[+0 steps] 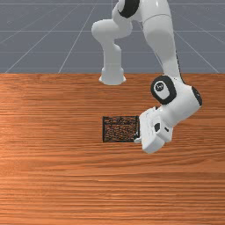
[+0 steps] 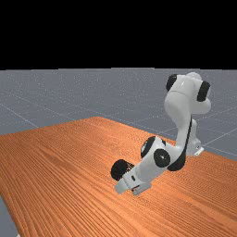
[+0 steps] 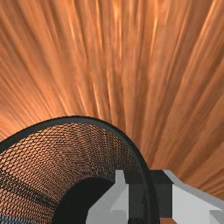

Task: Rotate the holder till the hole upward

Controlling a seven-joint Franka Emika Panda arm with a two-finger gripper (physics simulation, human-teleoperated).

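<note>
The holder (image 1: 119,129) is a black mesh cylinder lying on its side on the table, its round open end toward the front view's right. At that end is my gripper (image 1: 138,138), tilted, with the hand beside the rim. In the far view the holder (image 2: 121,169) stands out dark just past the hand. The wrist view looks into the holder (image 3: 78,148) through its opening, down to its dark base. There my gripper (image 3: 150,197) is shut on the rim wall, one finger inside and one outside. The hand hides part of the rim in the front view.
The wood table (image 1: 57,176) extends around the holder on all sides. Behind the holder in the front view stands the arm's base (image 1: 112,78), near the table's back edge. The forearm reaches down over the table on the front view's right.
</note>
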